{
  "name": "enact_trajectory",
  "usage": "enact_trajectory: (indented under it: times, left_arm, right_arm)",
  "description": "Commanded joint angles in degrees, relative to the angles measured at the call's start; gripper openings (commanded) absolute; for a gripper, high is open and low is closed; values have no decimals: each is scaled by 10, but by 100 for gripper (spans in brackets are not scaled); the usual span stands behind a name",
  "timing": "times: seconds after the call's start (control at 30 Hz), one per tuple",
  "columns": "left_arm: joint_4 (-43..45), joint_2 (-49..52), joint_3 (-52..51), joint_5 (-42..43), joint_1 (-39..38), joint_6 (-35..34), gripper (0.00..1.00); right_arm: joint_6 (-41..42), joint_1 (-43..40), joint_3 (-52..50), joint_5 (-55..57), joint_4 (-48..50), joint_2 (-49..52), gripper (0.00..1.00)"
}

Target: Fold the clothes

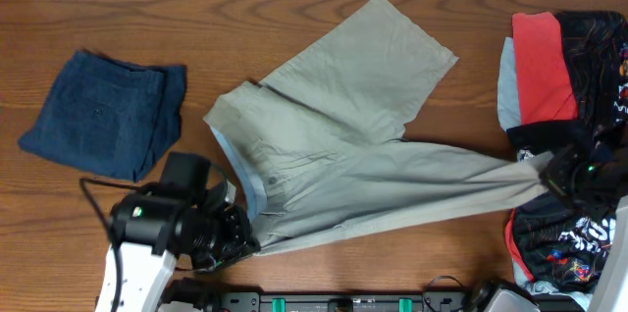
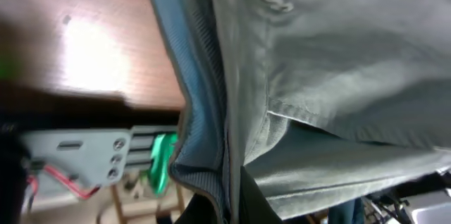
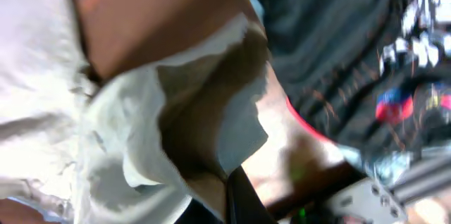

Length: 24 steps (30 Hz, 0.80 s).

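Folded navy shorts (image 1: 103, 113) lie far left. The left gripper (image 1: 243, 238) pinches the waistband corner of the khaki shorts (image 1: 334, 145), spread centrally; their near leg stretches taut rightward (long axis left to right, one arm at each end) to the right gripper (image 1: 551, 177), clamped on its hem beside the unfolded pile (image 1: 564, 57).

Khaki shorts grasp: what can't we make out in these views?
Left gripper fingertips: overhead, under its own arm; left wrist, covered by khaki shorts.
Right gripper fingertips: overhead, lost against black printed garment; right wrist, blurred, cloth-covered.
Garment pile: overhead, cut by right edge.
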Motion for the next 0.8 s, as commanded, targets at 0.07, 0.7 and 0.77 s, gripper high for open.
enact_trajectory:
  times: [0.07,0.7,0.77]
  left_arm:
    - [85,-42,18,-48,1,-50,6]
    - [400,19,17,-355,1,-182,6]
    - [418,50,17,-369,1,-182,6]
  right_arm:
    - [-60,18,55,-5,76,-2,1]
    - [-8,230,59,-23,495,151,1]
    - [-4,249,59,-22,532,182,1]
